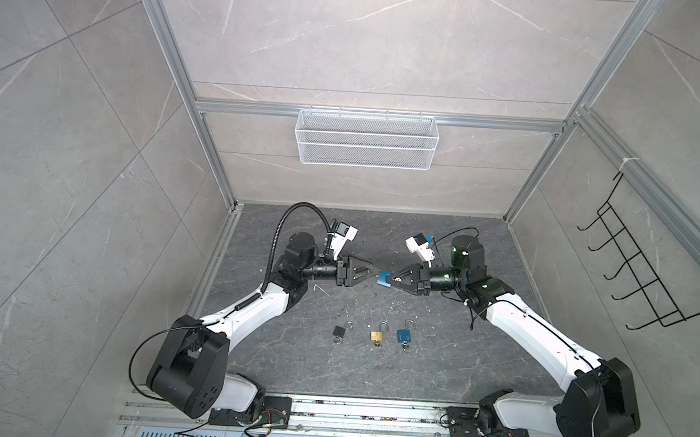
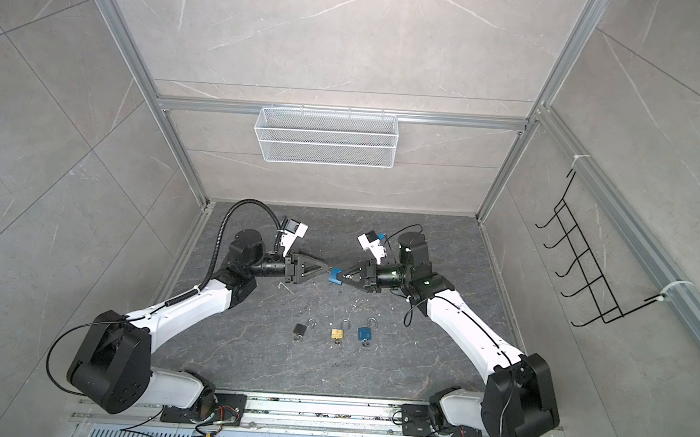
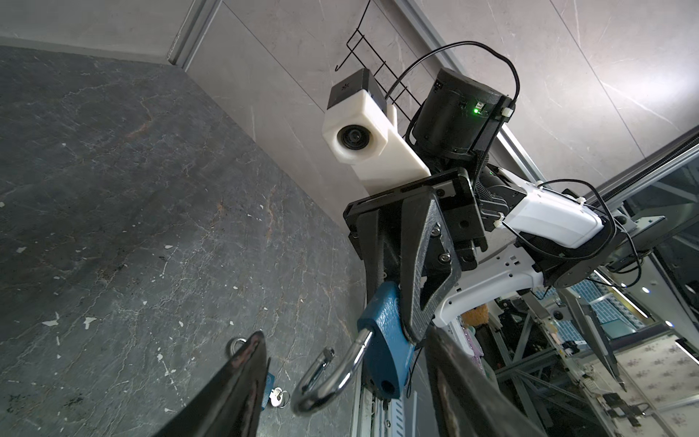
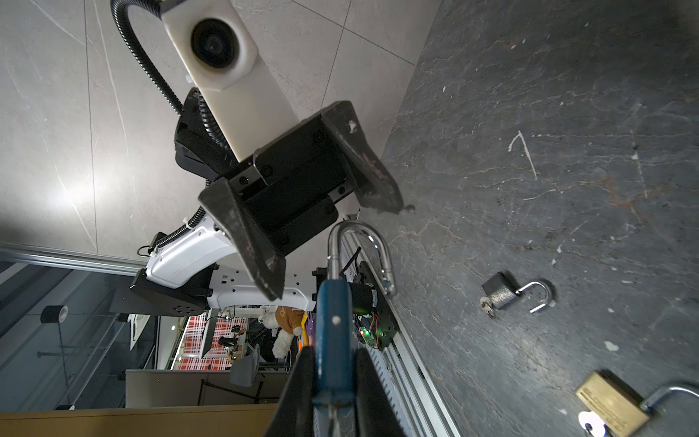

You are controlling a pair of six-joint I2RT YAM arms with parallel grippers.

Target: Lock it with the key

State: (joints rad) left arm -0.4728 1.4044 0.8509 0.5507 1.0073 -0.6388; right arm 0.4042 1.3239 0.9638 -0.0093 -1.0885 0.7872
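Although the right hand (image 1: 390, 279) is clamped on the body of the blue padlock (image 1: 385, 280) and holds it in the air above the middle of the surface (image 1: 435, 358), nothing looks locked yet. In the left wrist view its shackle (image 3: 342, 374) is swung out, with the free end clear of the body. The left hand (image 1: 377, 275) faces it from the left with its jaws apart and grips nothing. The shackle's bend appears to sit in the gap between the fingers, though I cannot tell whether it touches either of them. The key of this padlock is not clearly visible from any angle.

On the near part of the surface three more locks lie in a row, well apart from both hands. They are a black padlock (image 1: 338, 331) on the left, a brass padlock (image 1: 377, 336) in the middle and a second blue padlock (image 1: 403, 335) on the right. All three have raised shackles.

My reading is that the work is at an early stage. The lock has been picked up and presented, but closing the shackle and any turn of the key are not yet done, and the three locks on the surface are unlocked.
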